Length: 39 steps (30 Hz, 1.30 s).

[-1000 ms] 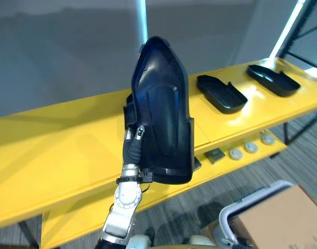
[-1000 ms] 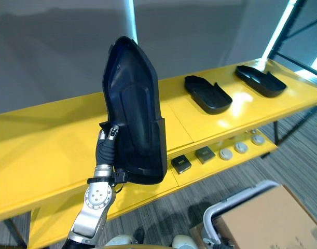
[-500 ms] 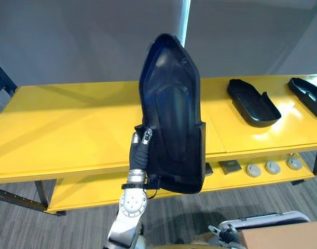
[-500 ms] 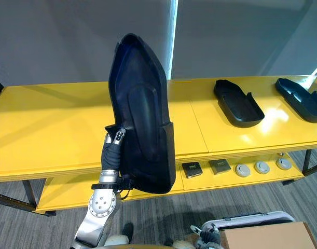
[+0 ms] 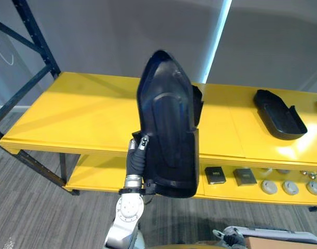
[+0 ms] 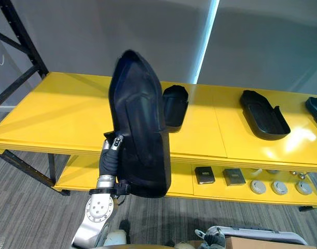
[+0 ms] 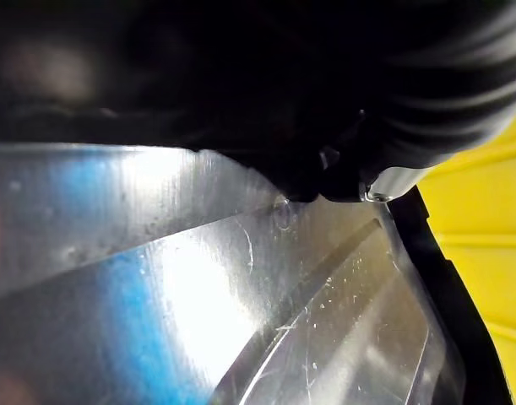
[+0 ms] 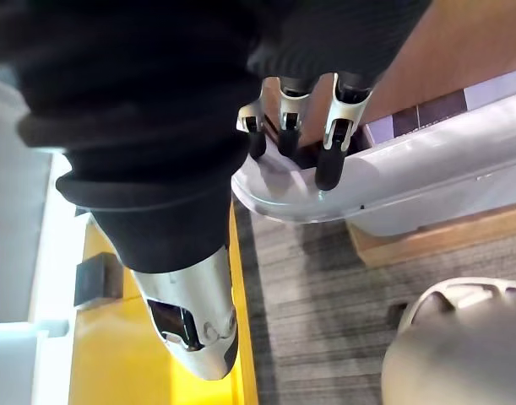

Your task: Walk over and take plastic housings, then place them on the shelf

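Observation:
My left hand (image 5: pixel 136 155) holds a large dark plastic housing (image 5: pixel 168 129) upright before the yellow shelf (image 5: pixel 80 111). Its thumb lies on the housing's near face and its fingers are hidden behind it. The left wrist view has the housing's glossy surface (image 7: pixel 241 312) close against the hand. Three more dark housings lie on the shelf's top: one just behind the held one (image 6: pixel 174 104), one to the right (image 6: pixel 264 114), and one at the far right edge (image 6: pixel 316 106). My right hand (image 8: pixel 325 126) hangs low with relaxed fingers holding nothing, over a white cart rim (image 8: pixel 426 177).
The lower shelf carries two small black boxes (image 5: pixel 215 175) (image 5: pixel 245 176) and several grey discs (image 5: pixel 290 188). A dark metal rack frame (image 5: pixel 33 46) stands at the left. A white cart (image 5: pixel 272 236) with a cardboard box (image 6: pixel 262 243) sits at the bottom right.
The whole picture has swung left along the shelf, bringing its left end and the rack frame into view. The housing stays upright in my left hand.

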### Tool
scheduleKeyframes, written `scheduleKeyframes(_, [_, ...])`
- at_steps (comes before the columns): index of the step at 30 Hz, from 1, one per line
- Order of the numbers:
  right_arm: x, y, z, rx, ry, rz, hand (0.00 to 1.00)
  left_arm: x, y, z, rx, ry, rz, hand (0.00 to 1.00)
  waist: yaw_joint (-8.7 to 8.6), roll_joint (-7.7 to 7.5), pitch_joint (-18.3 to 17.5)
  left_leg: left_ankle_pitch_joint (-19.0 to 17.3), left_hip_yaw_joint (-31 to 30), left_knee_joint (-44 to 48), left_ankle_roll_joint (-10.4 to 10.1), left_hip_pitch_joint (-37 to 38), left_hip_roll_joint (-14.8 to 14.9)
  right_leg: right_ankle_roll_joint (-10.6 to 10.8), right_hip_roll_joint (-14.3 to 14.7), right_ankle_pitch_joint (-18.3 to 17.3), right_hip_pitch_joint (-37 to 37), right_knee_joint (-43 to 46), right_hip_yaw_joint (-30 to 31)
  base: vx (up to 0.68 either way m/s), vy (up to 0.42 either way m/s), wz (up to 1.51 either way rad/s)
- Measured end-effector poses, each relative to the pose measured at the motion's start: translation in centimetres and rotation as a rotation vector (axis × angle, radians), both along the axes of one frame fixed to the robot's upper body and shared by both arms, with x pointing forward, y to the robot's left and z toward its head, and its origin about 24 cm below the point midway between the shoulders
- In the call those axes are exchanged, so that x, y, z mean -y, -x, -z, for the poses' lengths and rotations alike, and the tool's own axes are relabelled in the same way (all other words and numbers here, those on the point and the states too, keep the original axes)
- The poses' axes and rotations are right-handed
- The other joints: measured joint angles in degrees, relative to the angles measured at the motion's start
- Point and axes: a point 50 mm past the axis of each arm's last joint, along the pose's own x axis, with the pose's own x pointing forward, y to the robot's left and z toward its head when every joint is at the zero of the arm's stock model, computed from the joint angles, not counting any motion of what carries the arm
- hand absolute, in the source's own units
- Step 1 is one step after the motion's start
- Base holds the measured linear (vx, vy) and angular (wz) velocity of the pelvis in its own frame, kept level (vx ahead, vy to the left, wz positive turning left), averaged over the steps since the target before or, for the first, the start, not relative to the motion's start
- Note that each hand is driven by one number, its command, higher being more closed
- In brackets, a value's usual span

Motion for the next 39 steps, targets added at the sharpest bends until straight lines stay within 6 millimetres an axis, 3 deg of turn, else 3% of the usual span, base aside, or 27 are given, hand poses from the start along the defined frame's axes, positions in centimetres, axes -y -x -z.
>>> scheduleKeyframes(1, [0.6, -0.3, -0.3, -0.001, 0.051, -0.047, 0.00, 0.5, 0.1, 0.0, 0.000, 0.007, 0.020, 1.00, 0.19, 0.67, -0.5, -0.9, 0.0, -0.8, -1.4, 1.2, 0.9, 1.4, -1.0, 0.3, -0.6, 0.8, 1.0, 0.02, 0.361, -0.23])
scheduleKeyframes(2, [0.8, -1.0, -0.6, 0.017, 0.074, -0.079, 0.00, 0.8, 0.2, 0.0, 0.002, 0.011, 0.028, 1.00, 0.36, 1.44, -1.0, -3.5, -0.2, -1.2, -5.2, 1.6, 0.8, 2.2, -1.6, 0.5, -1.2, 1.2, 1.9, 0.02, 0.373, -0.26])
scheduleKeyframes(3, [-0.1, -2.2, -0.7, 0.043, 0.064, -0.104, 0.00, 0.8, 0.2, 0.0, 0.005, -0.002, 0.041, 1.00, 0.30, 0.61, -1.2, -4.1, 0.9, 0.1, -5.2, 1.5, -0.8, 3.3, -3.5, 1.3, -1.5, 1.0, 2.8, 0.02, 0.545, -0.28])
scheduleKeyframes(4, [-1.4, -3.6, -1.1, 0.091, 0.055, -0.143, 0.00, 0.6, 0.1, 0.1, 0.004, -0.009, 0.038, 1.00, 0.27, -0.85, -1.0, -6.6, 1.7, 4.1, -3.5, -0.1, -2.3, 4.7, -5.4, 3.1, -1.8, 0.6, 3.7, -0.01, 0.424, -0.22])
scheduleKeyframes(5, [-2.4, -4.3, -1.3, 0.116, 0.040, -0.162, 0.00, 0.8, 0.1, 0.2, -0.001, -0.008, 0.041, 1.00, 0.35, -1.05, -0.9, -9.2, 1.8, 8.4, -2.5, -2.1, -2.5, 4.6, -6.0, 3.8, -1.8, 0.2, 3.8, -0.03, 0.497, -0.26])
scheduleKeyframes(7, [-4.3, -5.5, -1.4, 0.137, -0.003, -0.204, 0.00, 0.9, -0.1, 0.9, -0.025, -0.029, 0.054, 1.00, 2.03, -0.88, -1.0, -14.0, 3.4, 13.9, -1.3, -3.7, -3.4, 2.7, -7.4, 4.9, -1.8, 0.0, 4.0, -0.05, 0.395, -0.30])
scheduleKeyframes(8, [-4.7, -5.6, -1.4, 0.134, -0.010, -0.229, 0.00, 0.7, -0.1, 1.0, -0.033, -0.036, 0.054, 1.00, 2.41, -1.49, -1.3, -14.7, 4.3, 13.7, -0.1, -3.8, -4.3, 2.0, -8.2, 4.5, -1.8, 0.1, 4.5, -0.04, 0.357, -0.16])
scheduleKeyframes(9, [-4.7, -5.9, -1.5, 0.140, -0.011, -0.231, 0.00, 0.6, -0.1, 1.1, -0.034, -0.038, 0.049, 1.00, 2.41, -1.58, -1.4, -14.9, 4.9, 13.4, 0.9, -3.5, -5.1, 3.3, -7.4, 2.9, -1.9, 2.2, 7.1, -0.02, 0.190, 0.05])
scheduleKeyframes(10, [-4.8, -5.9, -1.5, 0.140, -0.011, -0.231, 0.00, 0.6, -0.1, 1.1, -0.035, -0.039, 0.048, 1.00, 2.36, -1.66, -1.5, -14.8, 5.0, 13.0, 1.2, -3.1, -5.5, 4.7, -6.4, 2.0, -1.9, 3.8, 8.8, 0.04, 0.228, 0.15])
scheduleKeyframes(11, [-4.8, -5.9, -1.4, 0.134, -0.014, -0.231, 0.00, 0.6, -0.1, 1.3, -0.041, -0.041, 0.048, 1.00, 2.24, -2.06, -1.7, -14.2, 5.4, 11.3, 2.1, -1.8, -6.7, 6.5, -3.4, -0.4, -2.0, 6.4, 11.8, 0.08, 0.136, 0.03])
scheduleKeyframes(12, [-4.8, -5.7, -1.3, 0.128, -0.017, -0.229, 0.00, 0.6, -0.1, 1.5, -0.049, -0.044, 0.050, 1.00, 2.08, -2.25, -1.9, -13.8, 5.5, 9.5, 2.8, -0.9, -7.9, 5.4, 0.2, -4.2, -1.7, 6.8, 14.3, 0.09, 0.157, -0.05])
scheduleKeyframes(13, [-4.8, -5.7, -1.2, 0.126, -0.022, -0.226, 0.00, 0.6, -0.1, 1.5, -0.051, -0.044, 0.052, 1.00, 1.88, -2.21, -1.9, -13.6, 5.4, 8.8, 3.0, -0.7, -8.4, 4.8, 1.7, -5.5, -1.5, 6.0, 15.7, 0.15, 0.120, 0.29])
scheduleKeyframes(14, [-4.8, -3.9, -0.3, 0.062, -0.059, -0.177, 0.00, 0.8, -0.2, 1.6, -0.057, -0.059, 0.071, 1.00, 0.10, -1.65, -1.3, -10.8, 3.0, 7.3, 4.1, 1.2, -10.4, 0.1, 6.2, -4.9, 2.8, 0.4, 23.1, 0.17, 0.059, 0.49])
scheduleKeyframes(23, [-5.2, -4.2, -0.4, 0.090, -0.090, -0.168, 0.00, 0.4, -0.3, 1.3, -0.042, -0.080, 0.046, 1.00, 0.45, -1.86, -1.4, -8.1, 2.1, 3.1, 2.6, 3.2, -9.1, -2.0, 7.7, -2.6, 5.4, -3.8, 22.2, 0.00, -0.044, 0.07])
scheduleKeyframes(32, [-4.9, -1.8, 0.2, 0.030, -0.097, -0.158, 0.00, -2.2, -0.9, 0.9, -0.027, -0.098, -0.071, 1.00, 0.19, -2.20, -1.9, -6.9, 3.6, -0.6, 1.6, 4.6, -8.1, -2.2, 8.7, 0.0, 6.3, -8.0, 23.7, -0.02, -0.019, -0.09])
scheduleKeyframes(37, [-4.9, -0.9, 0.5, 0.007, -0.115, -0.171, 0.00, -4.8, -3.6, -0.9, 0.043, -0.156, -0.204, 1.00, 0.09, -2.42, -2.2, -5.4, 3.6, -3.1, 1.2, 5.3, -8.3, -2.5, 8.8, 0.3, 6.3, -8.8, 23.8, 0.01, -0.017, -0.01])
scheduleKeyframes(39, [-5.0, -1.2, 0.5, 0.013, -0.129, -0.182, 0.00, -6.5, -5.4, -0.9, 0.031, -0.196, -0.267, 1.00, -0.05, -2.36, -2.5, -3.1, 3.5, -6.5, 0.9, 7.0, -9.0, -2.3, 8.6, 0.5, 6.3, -9.1, 23.8, 0.04, -0.046, 0.00])
